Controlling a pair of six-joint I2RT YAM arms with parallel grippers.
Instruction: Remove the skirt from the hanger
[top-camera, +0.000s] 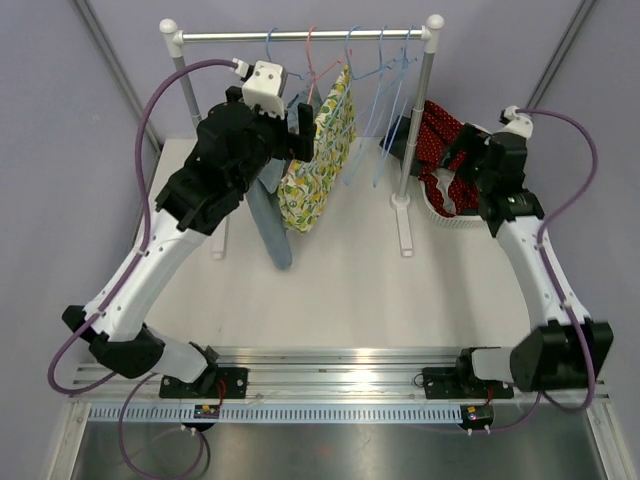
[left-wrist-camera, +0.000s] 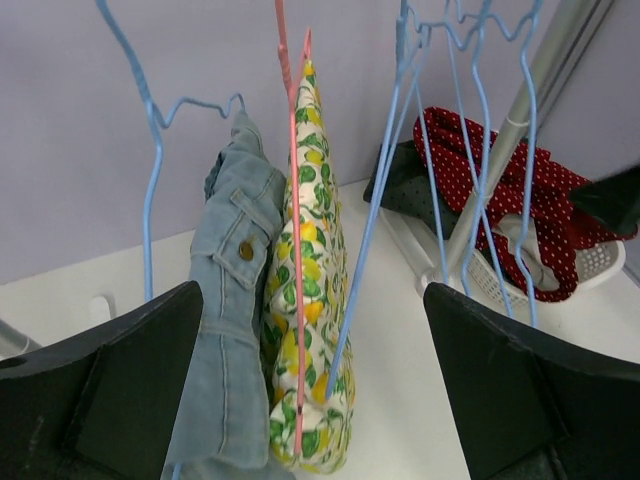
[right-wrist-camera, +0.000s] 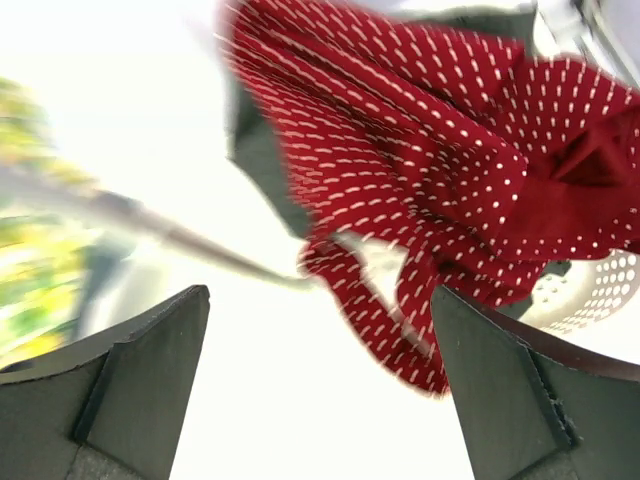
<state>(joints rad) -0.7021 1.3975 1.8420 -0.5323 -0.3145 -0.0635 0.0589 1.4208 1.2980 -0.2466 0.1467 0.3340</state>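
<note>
The skirt (top-camera: 322, 160), white with yellow lemons and green leaves, hangs on a pink hanger (top-camera: 312, 58) from the rack bar (top-camera: 230, 36). In the left wrist view the skirt (left-wrist-camera: 318, 250) and its pink hanger (left-wrist-camera: 295, 200) hang straight ahead between my fingers. My left gripper (top-camera: 300, 125) is open, raised just left of the skirt's top and not touching it; it also shows in its own view (left-wrist-camera: 310, 400). My right gripper (top-camera: 458, 150) is open and empty over the basket's red dotted cloth (right-wrist-camera: 450, 150), as its own view shows (right-wrist-camera: 320, 400).
A denim garment (top-camera: 268, 225) hangs on a blue hanger left of the skirt, touching it (left-wrist-camera: 230, 320). Several empty blue hangers (top-camera: 385, 70) hang to the right. The rack's right post (top-camera: 415, 130) stands beside a white basket (top-camera: 450, 218) holding red and dark clothes.
</note>
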